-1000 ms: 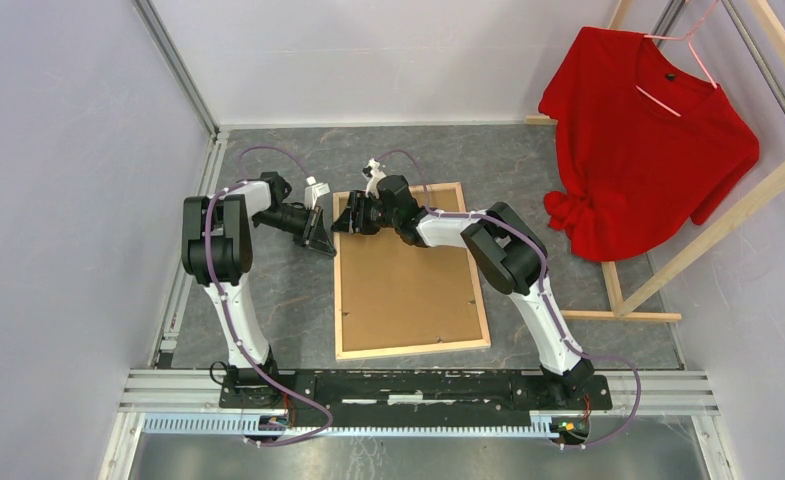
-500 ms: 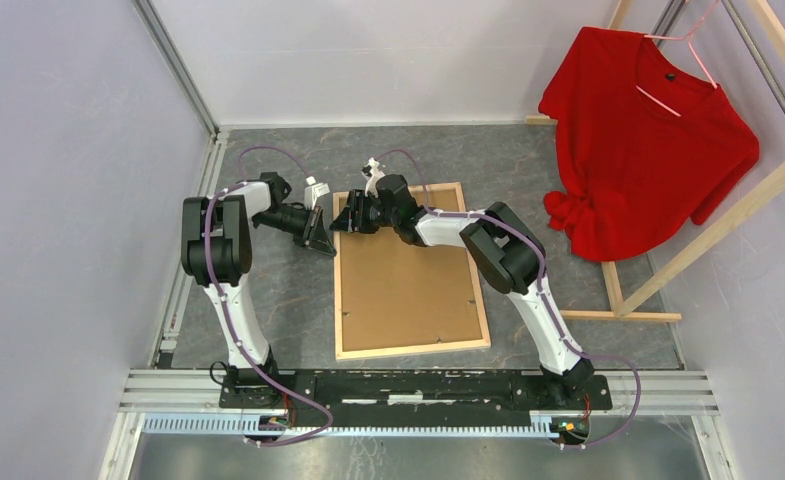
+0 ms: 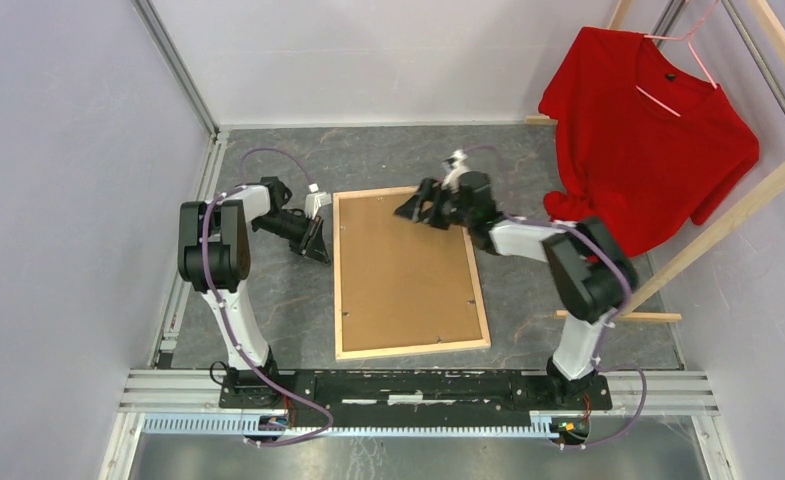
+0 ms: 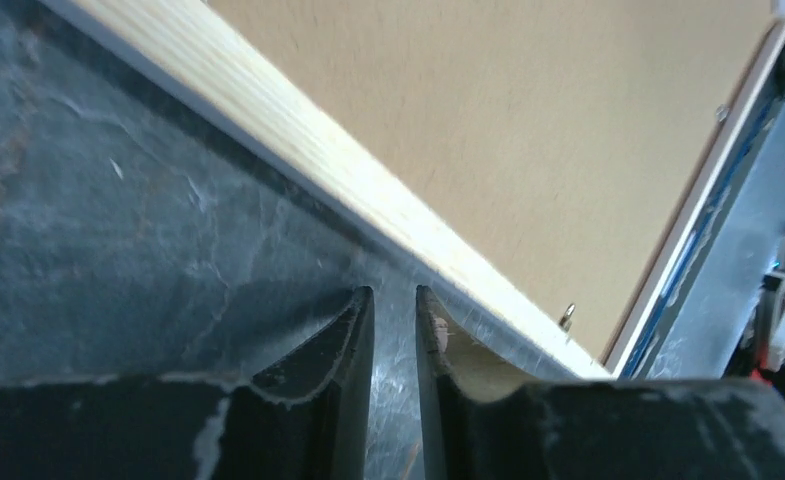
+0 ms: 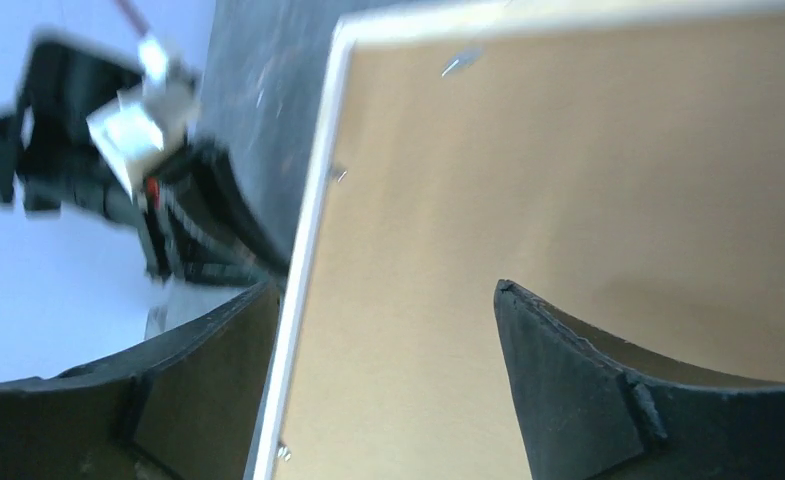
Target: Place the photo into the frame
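Observation:
The frame [image 3: 337, 290] lies with its light-wood reverse up in the middle of the table, a brown hardboard sheet [image 3: 408, 270] filling it. The photo is hidden. My left gripper [image 3: 320, 246] sits low on the table just outside the frame's left rail [image 4: 298, 150]. Its jaws are open by a narrow gap [image 4: 395, 295], and only bare tabletop shows between them. My right gripper [image 3: 409, 208] hovers over the far end of the hardboard [image 5: 568, 180]. It is wide open [image 5: 386, 288] and empty, with the frame's rail [image 5: 313, 230] beside its left finger.
A red shirt [image 3: 648, 130] hangs on a bare-wood clothes rack [image 3: 713, 225] at the back right, and the rack's base bar [image 3: 618, 316] lies on the table close to the frame. Walls close in on the left and at the back.
My right gripper has swung right from the frame's far left corner and opened wider. The left gripper has shifted slightly along the left rail and parted a little.

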`<state>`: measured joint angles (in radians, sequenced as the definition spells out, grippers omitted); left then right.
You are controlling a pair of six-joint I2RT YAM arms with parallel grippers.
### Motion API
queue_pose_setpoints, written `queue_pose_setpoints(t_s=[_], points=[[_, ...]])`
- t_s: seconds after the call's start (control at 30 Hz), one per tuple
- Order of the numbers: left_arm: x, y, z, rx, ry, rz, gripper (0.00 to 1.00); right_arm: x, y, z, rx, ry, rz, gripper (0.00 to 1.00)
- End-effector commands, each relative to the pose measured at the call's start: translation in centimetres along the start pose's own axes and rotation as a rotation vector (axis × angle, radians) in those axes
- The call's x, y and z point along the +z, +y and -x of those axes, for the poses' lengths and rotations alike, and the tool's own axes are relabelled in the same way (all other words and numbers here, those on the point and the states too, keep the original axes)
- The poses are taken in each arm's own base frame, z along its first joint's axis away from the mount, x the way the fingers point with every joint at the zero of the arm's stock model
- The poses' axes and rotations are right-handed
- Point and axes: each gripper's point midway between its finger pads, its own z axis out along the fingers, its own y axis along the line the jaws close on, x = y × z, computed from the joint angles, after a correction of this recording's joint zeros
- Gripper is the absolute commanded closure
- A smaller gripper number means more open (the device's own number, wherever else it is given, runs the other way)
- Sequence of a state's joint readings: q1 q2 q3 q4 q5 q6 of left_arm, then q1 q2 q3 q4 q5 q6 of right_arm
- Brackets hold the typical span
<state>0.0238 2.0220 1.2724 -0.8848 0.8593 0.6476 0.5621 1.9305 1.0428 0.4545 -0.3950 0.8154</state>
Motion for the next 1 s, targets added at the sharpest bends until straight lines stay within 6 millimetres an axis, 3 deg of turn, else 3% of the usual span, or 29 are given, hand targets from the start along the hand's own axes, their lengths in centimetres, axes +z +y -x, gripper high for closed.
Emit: queue_pose_setpoints(t_s=[0.0, 0.1, 0.2, 0.3, 0.43, 0.6, 0.87, 0.97], points=[[-1.1, -0.2, -1.8, 0.130, 0.071, 0.083, 0.70, -7.1, -3.4, 6.1, -0.057, -0.214, -0.146, 0.13], [-0.5, -1.1, -2.9, 0.189, 0.124, 0.109, 0.68, -11.3, -8.7, 6.8, -0.048, -0.273, -0.355, 0.10], [0.6, -1.6, -4.4, 0.234, 0.177, 0.145, 0.68, -13.9, -12.1, 6.2, -0.022, -0.303, -0.465, 0.09], [2.0, -2.8, -5.7, 0.273, 0.223, 0.150, 0.68, -13.4, -13.4, 5.0, -0.003, -0.263, -0.465, 0.09], [3.4, -4.2, -6.4, 0.300, 0.253, 0.141, 0.69, -10.4, -13.3, 4.0, 0.018, -0.189, -0.392, 0.11], [4.1, -5.7, -6.3, 0.332, 0.268, 0.132, 0.69, -5.7, -11.1, 4.5, -0.011, -0.121, -0.308, 0.12], [7.2, -9.0, -5.7, 0.389, 0.292, 0.067, 0.66, 5.7, -2.2, 2.6, -0.122, 0.046, -0.102, 0.12], [8.2, -9.5, -5.8, 0.387, 0.310, 0.040, 0.61, 7.8, -0.8, 2.8, -0.153, 0.068, -0.083, 0.09]])
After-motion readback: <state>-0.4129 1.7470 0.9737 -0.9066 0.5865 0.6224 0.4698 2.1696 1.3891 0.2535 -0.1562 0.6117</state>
